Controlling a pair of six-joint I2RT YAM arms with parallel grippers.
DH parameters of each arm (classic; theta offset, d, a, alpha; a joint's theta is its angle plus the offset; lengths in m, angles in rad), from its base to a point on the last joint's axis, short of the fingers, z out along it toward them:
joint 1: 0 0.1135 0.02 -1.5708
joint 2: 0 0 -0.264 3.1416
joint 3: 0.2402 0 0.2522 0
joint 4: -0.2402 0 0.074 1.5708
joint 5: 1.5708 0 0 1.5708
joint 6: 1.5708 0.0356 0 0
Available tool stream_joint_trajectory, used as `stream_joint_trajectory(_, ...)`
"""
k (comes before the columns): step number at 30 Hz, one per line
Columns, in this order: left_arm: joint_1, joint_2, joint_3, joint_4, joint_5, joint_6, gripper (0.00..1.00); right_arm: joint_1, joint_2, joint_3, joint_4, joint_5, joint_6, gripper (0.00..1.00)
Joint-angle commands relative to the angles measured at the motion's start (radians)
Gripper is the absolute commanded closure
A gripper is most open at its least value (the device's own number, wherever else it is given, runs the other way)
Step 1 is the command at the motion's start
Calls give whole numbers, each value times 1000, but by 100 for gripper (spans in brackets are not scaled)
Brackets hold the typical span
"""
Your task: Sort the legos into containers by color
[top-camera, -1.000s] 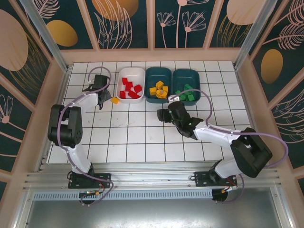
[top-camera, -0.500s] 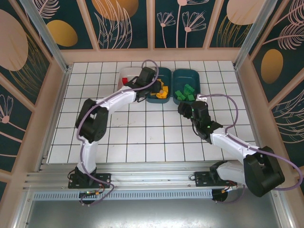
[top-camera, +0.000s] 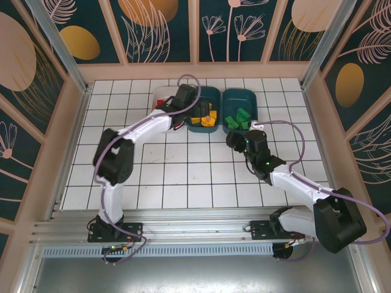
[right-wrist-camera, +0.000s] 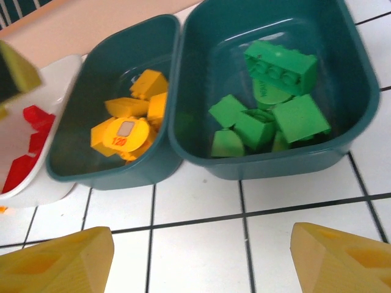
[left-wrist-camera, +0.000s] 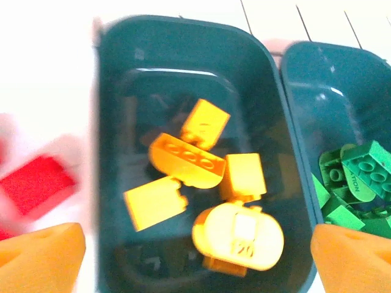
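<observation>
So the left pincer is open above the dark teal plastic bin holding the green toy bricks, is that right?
Not quite. The left pincer is open, but above the dark teal plastic bin holding the yellow-orange toy bricks, as the left wrist view shows. The green toy bricks lie in the neighbouring dark teal bin.

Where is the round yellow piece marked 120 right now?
The round yellow piece lies in the middle teal bin among yellow bricks, low in the left wrist view; the green-brick bin sits right of it.

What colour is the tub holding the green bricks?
Dark teal; the shallow plastic tub shows best in the right wrist view.
</observation>
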Motion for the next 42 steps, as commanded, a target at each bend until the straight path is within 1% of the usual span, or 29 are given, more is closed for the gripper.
stream_joint_trajectory(1, 84, -197, -170, 22, -181, -131, 4, 71, 13, 18, 44, 46, -53, 23)
stream_joint_trajectory(2, 123, -235, -235, 27, -165, -190, 5, 87, 23, 24, 42, 59, -61, 23)
stream_joint_trajectory(4, 232, -330, -374, 39, -87, -339, 7, 107, 43, 35, 41, 64, -69, 23)
stream_joint_trajectory(7, 384, -384, -503, 56, 69, -498, 12, 123, 60, 43, 42, 67, -76, 23)
stream_joint_trajectory(9, 446, -393, -551, 84, 152, -534, 15, 129, 63, 46, 40, 76, -79, 23)
stream_joint_trajectory(11, 476, -365, -552, 81, 197, -534, 17, 132, 61, 46, 39, 79, -82, 23)
stream_joint_trajectory(14, 485, -265, -480, 27, 290, -506, 19, 133, 56, 45, 36, 84, -83, 23)
stream_joint_trajectory(16, 487, -182, -428, -11, 329, -495, 21, 133, 54, 47, 35, 88, -85, 23)
stream_joint_trajectory(17, 488, -151, -399, -30, 334, -490, 22, 134, 54, 47, 34, 91, -85, 23)
stream_joint_trajectory(19, 489, -110, -361, -50, 310, -491, 22, 134, 52, 47, 32, 93, -86, 23)
stream_joint_trajectory(23, 494, -41, -288, -110, 332, -515, 25, 134, 48, 48, 29, 98, -88, 23)
stream_joint_trajectory(27, 500, 6, -258, -121, 363, -556, 35, 135, 45, 48, 27, 100, -89, 23)
stream_joint_trajectory(30, 503, 39, -227, -148, 392, -567, 36, 135, 43, 47, 27, 102, -88, 23)
stream_joint_trajectory(34, 503, 40, -229, -172, 426, -603, 42, 135, 42, 47, 23, 110, -89, 23)
stream_joint_trajectory(37, 506, 38, -207, -218, 408, -616, 44, 134, 39, 47, 22, 112, -89, 23)
stream_joint_trajectory(42, 506, 70, -148, -293, 394, -619, 43, 136, 41, 48, 23, 108, -89, 23)
